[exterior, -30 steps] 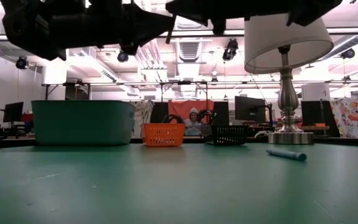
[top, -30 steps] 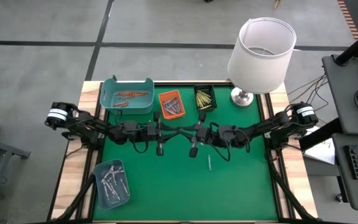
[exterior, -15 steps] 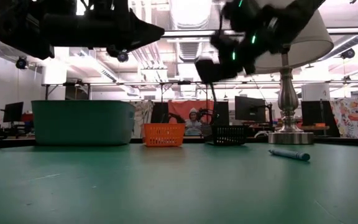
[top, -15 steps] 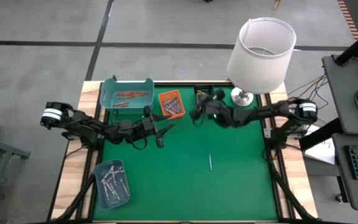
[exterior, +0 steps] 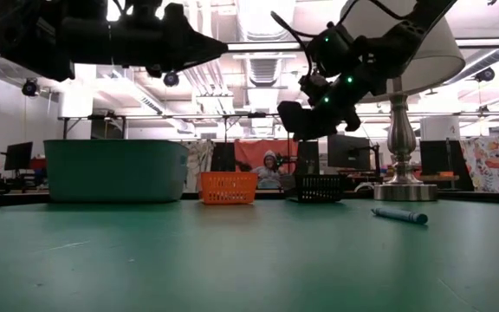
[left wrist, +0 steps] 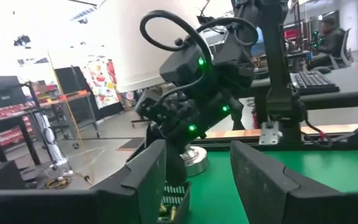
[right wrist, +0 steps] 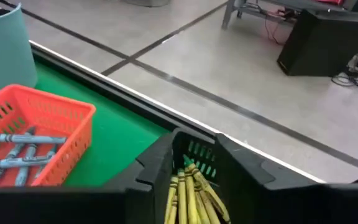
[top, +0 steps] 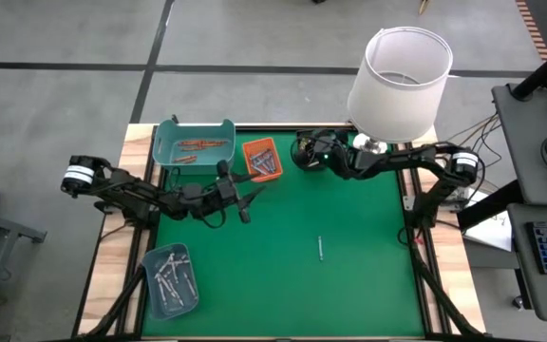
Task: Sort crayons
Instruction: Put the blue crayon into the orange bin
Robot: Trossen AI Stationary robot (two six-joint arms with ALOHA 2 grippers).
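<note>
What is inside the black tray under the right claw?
Yellow-green crayons lie in the black tray, seen between the right claw fingers. The tray's floor and the crayons' lower ends are covered.

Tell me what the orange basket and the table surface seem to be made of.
Orange basket: probably moulded plastic, judging by its slotted, slightly glossy walls. Table surface: looks like matte green felt or mat, flat with no glare; the exact material can't be confirmed.

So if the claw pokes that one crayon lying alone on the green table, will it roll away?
Probably. The lone crayon looks round and thin, lying flat on the smooth green table, so a sideways nudge would likely roll it. It looks stiff and light, so it should lift easily but could slip.
</note>
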